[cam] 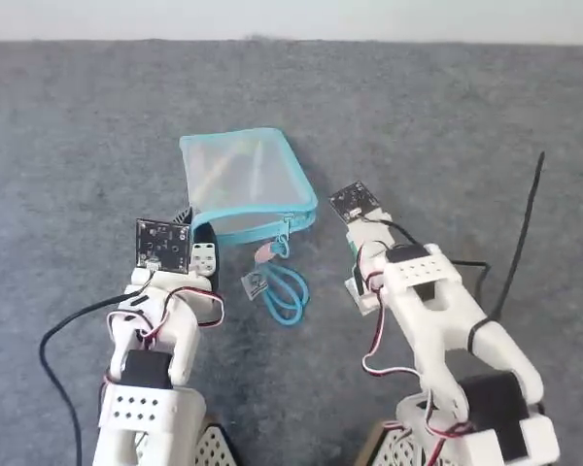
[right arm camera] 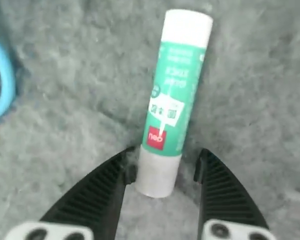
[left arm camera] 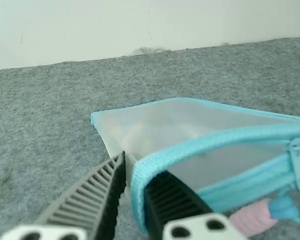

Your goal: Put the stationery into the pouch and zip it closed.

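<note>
The translucent pouch [cam: 251,183] with cyan edging lies flat on the grey mat, faint coloured items showing through it. My left gripper [cam: 206,254] is at its near left corner, shut on the cyan zip edge [left arm camera: 140,180] with one ribbed finger on each side. The zip pull [cam: 284,231] sits near the right end of the pouch mouth. A green and white glue stick [right arm camera: 172,100] lies on the mat. My right gripper [right arm camera: 162,170] is open around its white end, the fingers [right arm camera: 215,175] standing close on either side, one with a small gap.
A blue cord loop [cam: 287,291] with a small grey tag [cam: 255,283] and a pink piece [cam: 265,252] trails from the zip pull between the two arms. Black cables run beside each arm. Bare mat stretches beyond the pouch to the back wall.
</note>
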Motion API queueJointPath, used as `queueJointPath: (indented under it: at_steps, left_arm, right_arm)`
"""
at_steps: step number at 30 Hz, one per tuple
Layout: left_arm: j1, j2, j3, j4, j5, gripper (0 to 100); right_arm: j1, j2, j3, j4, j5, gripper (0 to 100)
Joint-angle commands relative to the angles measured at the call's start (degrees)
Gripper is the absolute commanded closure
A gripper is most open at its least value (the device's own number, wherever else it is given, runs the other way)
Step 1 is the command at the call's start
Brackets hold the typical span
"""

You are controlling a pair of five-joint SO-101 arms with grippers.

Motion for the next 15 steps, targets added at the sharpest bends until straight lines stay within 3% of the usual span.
queueJointPath:
  at_steps: [1, 15]
  left_arm:
    - [0.26, 0.44, -1.01, 0.26, -0.53, 99]
    - [0.26, 0.35, -0.48, 0.26, -0.62, 99]
  right_arm:
    - [-0.48, -2.51, 0.09, -1.63, -0.53, 80.0]
    - [-0.22, -2.51, 0.26, -1.98, -0.09, 80.0]
